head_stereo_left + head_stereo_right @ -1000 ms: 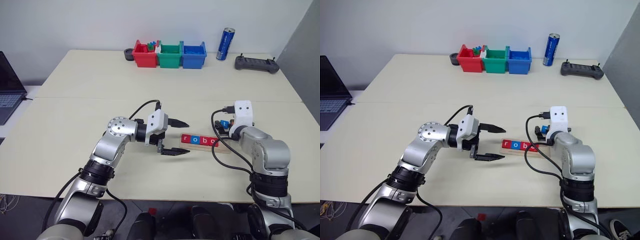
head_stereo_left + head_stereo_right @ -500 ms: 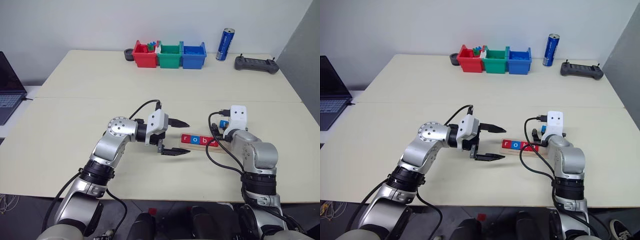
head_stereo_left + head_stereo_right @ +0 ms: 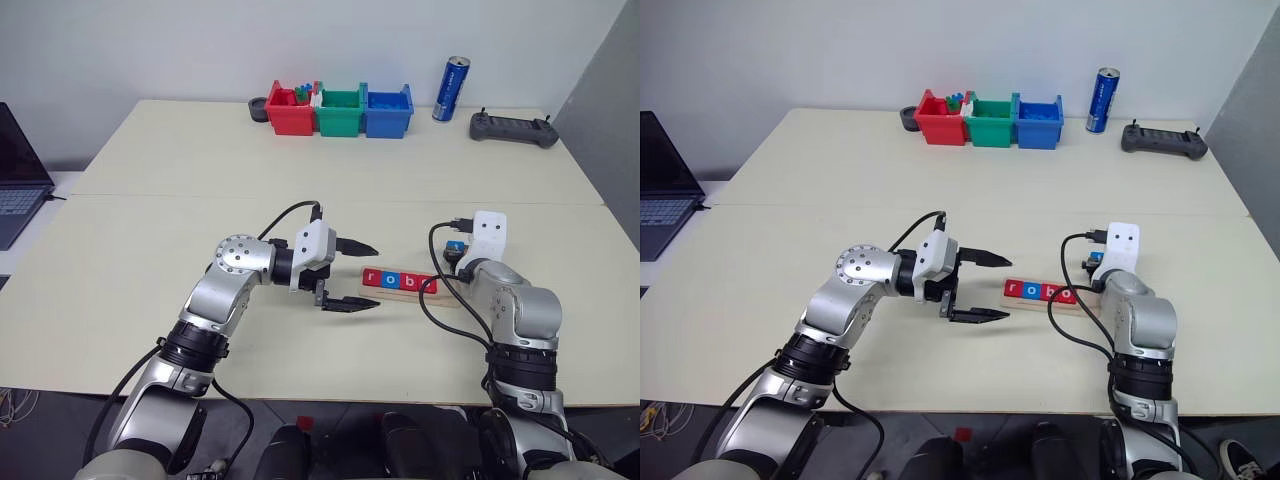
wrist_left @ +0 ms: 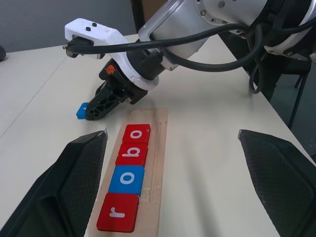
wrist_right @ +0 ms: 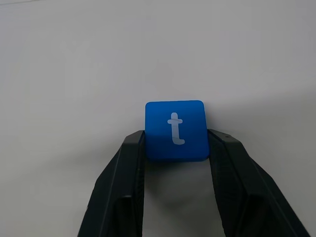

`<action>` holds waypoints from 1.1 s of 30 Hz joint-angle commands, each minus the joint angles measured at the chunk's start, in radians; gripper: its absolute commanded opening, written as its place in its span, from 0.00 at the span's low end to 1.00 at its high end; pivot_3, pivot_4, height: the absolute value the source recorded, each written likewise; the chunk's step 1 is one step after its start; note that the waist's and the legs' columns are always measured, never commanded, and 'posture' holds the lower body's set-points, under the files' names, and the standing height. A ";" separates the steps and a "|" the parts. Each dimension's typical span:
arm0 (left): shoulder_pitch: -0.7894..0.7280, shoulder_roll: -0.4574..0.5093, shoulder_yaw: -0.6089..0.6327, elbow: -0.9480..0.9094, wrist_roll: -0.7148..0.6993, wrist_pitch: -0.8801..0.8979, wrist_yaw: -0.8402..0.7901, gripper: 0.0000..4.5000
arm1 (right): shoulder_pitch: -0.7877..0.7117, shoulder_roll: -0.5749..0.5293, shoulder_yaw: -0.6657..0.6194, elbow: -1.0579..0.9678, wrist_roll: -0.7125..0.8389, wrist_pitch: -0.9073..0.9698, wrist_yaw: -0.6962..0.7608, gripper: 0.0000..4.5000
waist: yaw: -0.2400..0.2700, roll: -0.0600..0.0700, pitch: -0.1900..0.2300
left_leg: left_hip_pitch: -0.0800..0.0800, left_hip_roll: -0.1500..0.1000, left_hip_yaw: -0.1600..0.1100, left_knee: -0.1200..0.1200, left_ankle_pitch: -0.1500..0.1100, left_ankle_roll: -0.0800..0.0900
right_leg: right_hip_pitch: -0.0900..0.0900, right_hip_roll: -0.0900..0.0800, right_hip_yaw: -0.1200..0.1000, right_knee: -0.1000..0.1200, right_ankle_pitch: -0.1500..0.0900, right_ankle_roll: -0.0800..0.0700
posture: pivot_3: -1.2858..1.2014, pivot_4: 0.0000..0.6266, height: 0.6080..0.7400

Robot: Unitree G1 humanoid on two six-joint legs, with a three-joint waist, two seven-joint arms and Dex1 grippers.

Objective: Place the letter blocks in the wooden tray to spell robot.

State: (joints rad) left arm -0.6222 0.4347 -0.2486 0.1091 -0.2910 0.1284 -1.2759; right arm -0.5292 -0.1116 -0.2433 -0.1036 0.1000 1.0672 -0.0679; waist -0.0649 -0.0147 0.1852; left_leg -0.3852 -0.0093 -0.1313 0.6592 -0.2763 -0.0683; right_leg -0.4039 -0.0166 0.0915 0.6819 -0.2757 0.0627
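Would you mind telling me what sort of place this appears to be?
Probably a robotics lab or test room: pale tables against a bare wall carry a handheld controller, an open laptop and sorting bins.

Letter blocks: five – four in the wooden tray [image 4: 157,163], one blue "t" [image 5: 175,130] between the right gripper's fingers. Plastic bins: three. Cans: one. Controllers: one.
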 commanded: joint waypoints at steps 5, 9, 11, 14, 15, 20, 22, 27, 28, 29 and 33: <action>-0.013 0.001 0.014 -0.021 -0.008 -0.012 -0.001 1.00 | 0.041 -0.103 -0.025 -0.234 0.035 0.203 0.062 0.33 | 0.005 0.000 0.000 | -0.001 0.000 0.000 0.000 0.000 0.000 | -0.001 0.000 0.000 0.000 0.000 0.000 | 0.52 0.24 1.00; -0.003 -0.001 0.012 -0.028 -0.008 -0.013 0.002 1.00 | 0.137 -0.173 -0.044 -0.438 0.057 0.352 0.107 0.33 | 0.008 0.000 0.000 | -0.002 0.000 -0.001 0.000 0.000 0.000 | -0.001 -0.001 -0.001 -0.001 0.000 0.000 | 0.52 0.24 1.00; 0.002 -0.005 0.009 -0.031 -0.010 -0.013 0.003 1.00 | 0.191 -0.179 -0.055 -0.518 0.062 0.407 0.119 0.33 | 0.008 0.000 0.000 | -0.002 0.000 -0.001 0.000 0.000 0.000 | -0.001 -0.001 -0.001 -0.002 0.000 0.000 | 0.52 0.24 1.00; -0.001 -0.009 0.009 -0.029 -0.012 -0.012 0.002 1.00 | 0.256 -0.147 -0.077 -0.606 0.055 0.484 0.121 0.33 | 0.005 0.000 0.000 | -0.002 0.000 -0.001 0.000 0.000 0.000 | -0.001 0.000 -0.001 -0.001 0.000 0.000 | 0.52 0.24 1.00; -0.004 -0.010 0.009 -0.026 -0.012 -0.012 0.000 1.00 | 0.273 -0.132 -0.083 -0.625 0.050 0.502 0.119 0.33 | 0.004 0.001 0.000 | -0.002 0.000 0.000 0.000 0.000 0.000 | -0.001 0.000 0.000 -0.001 0.000 0.000 | 0.52 0.24 1.00; -0.018 -0.013 0.009 -0.010 -0.008 -0.018 -0.008 1.00 | 0.328 -0.050 -0.095 -0.632 0.034 0.523 0.112 0.33 | 0.003 0.001 0.000 | -0.001 0.001 0.000 0.000 0.000 0.000 | 0.000 0.001 0.000 -0.001 0.000 0.000 | 0.52 0.24 1.00; -0.025 -0.016 0.007 -0.006 -0.007 -0.018 -0.009 1.00 | 0.347 -0.038 -0.097 -0.614 0.029 0.501 0.110 0.40 | 0.005 0.001 0.000 | -0.001 0.001 0.000 0.000 0.000 0.000 | 0.000 0.001 0.000 -0.001 0.000 0.000 | 0.52 0.24 1.00; -0.028 -0.015 0.009 -0.001 -0.006 -0.022 -0.011 1.00 | 0.332 -0.069 -0.121 -0.608 0.017 0.481 0.115 0.77 | 0.006 0.000 -0.001 | 0.000 0.000 0.000 0.000 0.000 0.000 | 0.000 0.001 0.000 -0.001 0.000 0.000 | 0.52 0.24 1.00; -0.027 -0.014 0.009 -0.001 -0.006 -0.023 -0.013 1.00 | 0.312 -0.071 -0.131 -0.611 0.016 0.482 0.113 0.84 | 0.006 0.000 -0.001 | 0.000 0.000 0.000 0.000 0.000 0.000 | 0.000 0.001 0.000 -0.001 0.000 0.000 | 0.52 0.24 1.00; -0.026 -0.013 0.010 -0.001 -0.006 -0.024 -0.013 1.00 | 0.296 -0.073 -0.139 -0.612 0.015 0.488 0.112 0.93 | 0.006 0.000 -0.001 | 0.000 0.000 0.000 0.000 0.000 0.000 | 0.000 0.000 0.000 -0.001 0.000 0.000 | 0.52 0.24 1.00; -0.026 -0.013 0.010 0.002 -0.004 -0.027 -0.012 1.00 | 0.183 -0.107 -0.163 -0.596 -0.012 0.481 0.088 0.99 | 0.003 0.001 0.000 | 0.000 0.000 0.001 0.000 0.000 0.000 | 0.000 0.001 0.001 -0.001 0.000 0.000 | 0.52 0.24 1.00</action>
State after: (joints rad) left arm -0.6329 0.4210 -0.2489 0.1247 -0.2905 0.1209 -1.2819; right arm -0.2984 -0.1990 -0.3807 -0.6737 0.1017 1.5607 0.0346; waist -0.0617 -0.0137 0.1851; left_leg -0.3856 -0.0090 -0.1301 0.6588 -0.2763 -0.0683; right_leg -0.4045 -0.0161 0.0927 0.6812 -0.2759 0.0628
